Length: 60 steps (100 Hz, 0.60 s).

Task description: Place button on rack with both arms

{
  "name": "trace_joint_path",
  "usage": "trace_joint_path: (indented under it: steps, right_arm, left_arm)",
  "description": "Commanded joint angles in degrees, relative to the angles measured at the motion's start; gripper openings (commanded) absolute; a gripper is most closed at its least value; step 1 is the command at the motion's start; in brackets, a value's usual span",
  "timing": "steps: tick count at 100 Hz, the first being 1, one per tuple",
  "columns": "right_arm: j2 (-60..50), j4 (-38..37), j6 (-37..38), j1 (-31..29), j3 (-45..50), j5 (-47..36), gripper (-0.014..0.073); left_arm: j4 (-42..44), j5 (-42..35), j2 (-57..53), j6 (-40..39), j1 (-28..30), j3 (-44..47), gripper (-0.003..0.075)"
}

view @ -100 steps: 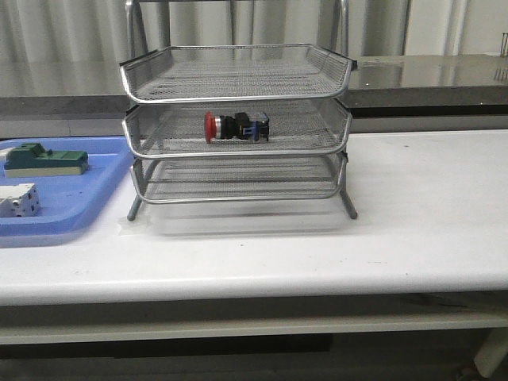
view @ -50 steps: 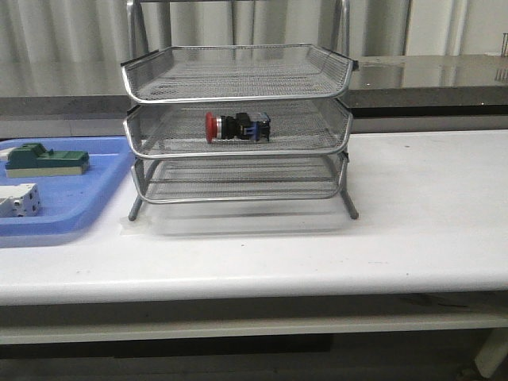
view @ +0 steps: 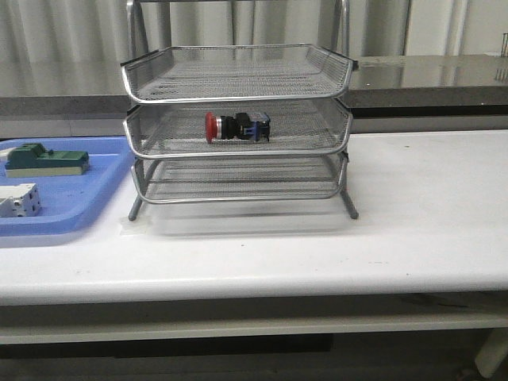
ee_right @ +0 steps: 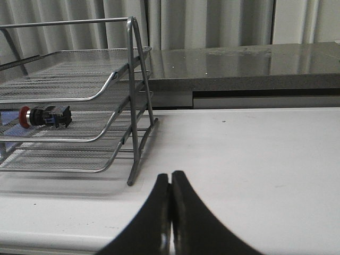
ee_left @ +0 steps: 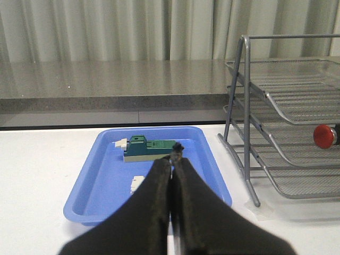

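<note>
The button [view: 236,126], with its red head, black body and blue rear block, lies on its side in the middle tray of the silver wire-mesh rack [view: 238,94]. It also shows in the right wrist view [ee_right: 45,116], and its red head shows in the left wrist view [ee_left: 324,136]. My left gripper [ee_left: 172,159] is shut and empty, held above the table in front of the blue tray [ee_left: 106,159]. My right gripper [ee_right: 170,178] is shut and empty, above the white table to the right of the rack [ee_right: 79,106]. Neither arm shows in the front view.
A flat blue plastic tray [view: 95,198] at the left of the rack holds a green rectangular block [view: 44,160] and a white boxy part [view: 17,199]. A grey counter ledge [view: 429,75] runs behind the white table [view: 413,222].
</note>
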Motion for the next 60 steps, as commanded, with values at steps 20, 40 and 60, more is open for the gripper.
trace_joint_path:
  steps: [20,40,60]
  right_arm:
    - [-1.15,-0.15,-0.1,-0.42,-0.92,-4.76,-0.0066]
    - [-1.15,-0.15,-0.1,-0.42,-0.92,-4.76,-0.0066]
    - [-1.15,-0.15,-0.1,-0.42,-0.92,-4.76,-0.0066]
  left_arm:
    - [3.43,-4.06,-5.85,-5.71,0.05,5.13,-0.002]
    - [3.32,-6.19,-5.85,-6.24,0.05,8.3,-0.002]
    - [3.32,-7.41,-5.85,-6.72,0.05,8.28,-0.002]
